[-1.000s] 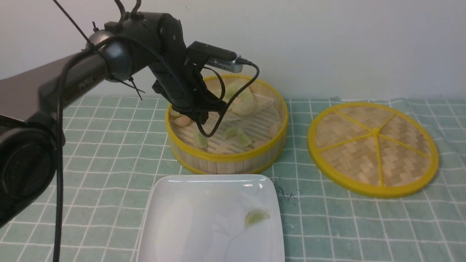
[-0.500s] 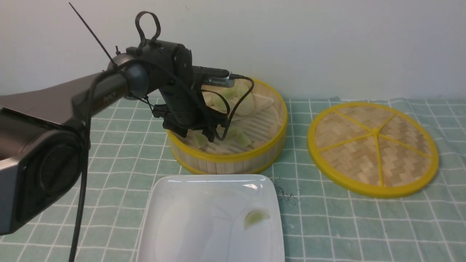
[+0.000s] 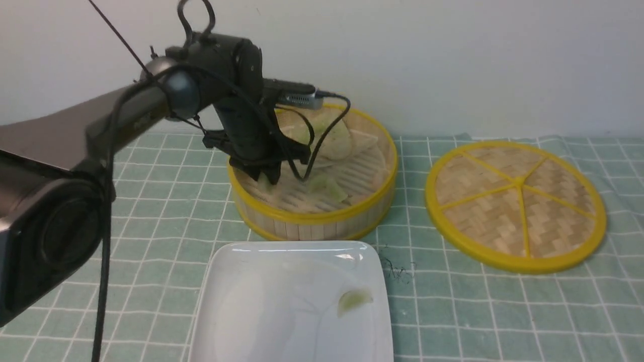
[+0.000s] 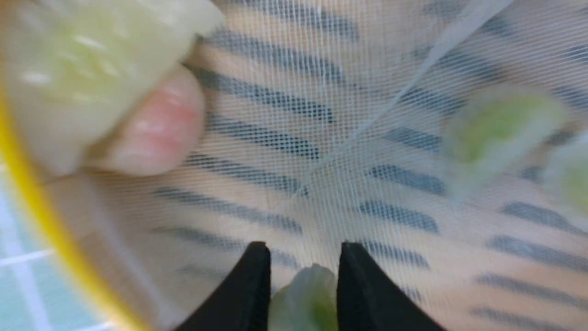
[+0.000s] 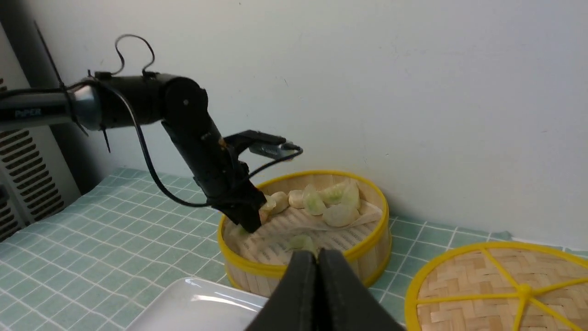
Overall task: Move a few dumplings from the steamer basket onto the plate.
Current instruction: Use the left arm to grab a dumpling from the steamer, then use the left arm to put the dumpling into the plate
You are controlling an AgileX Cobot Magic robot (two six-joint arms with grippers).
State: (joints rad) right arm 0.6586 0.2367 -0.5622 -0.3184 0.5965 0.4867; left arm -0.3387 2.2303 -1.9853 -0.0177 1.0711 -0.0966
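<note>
dumplings [image 3: 329, 187] lie in steamer basket [image 3: 312, 218] on checked cloth [image 3: 166, 201].

Front view: soft, even overhead light with no hard shadows, overall slightly soft. White glare strip on the plate [image 3: 297, 247] rim at its 12 o'clock, with faint streaky reflections on the glaze. Left arm [image 3: 45, 201] at 9 o'clock is dark and defocused.

Left wrist view: too close and mostly blurred. Dumplings [image 4: 92, 69] at 10 and 3 o'clock are smeared, while the liner mesh [image 4: 321, 138] at centre is sharp. Left claw [image 4: 303, 250] at 6 o'clock is flat black, and the dumpling [image 4: 305, 294] between its tips is a green blur.

Right wrist view: bright wall, even light. Right claw [image 5: 316, 253] at 6 o'clock is dark and soft.
</note>
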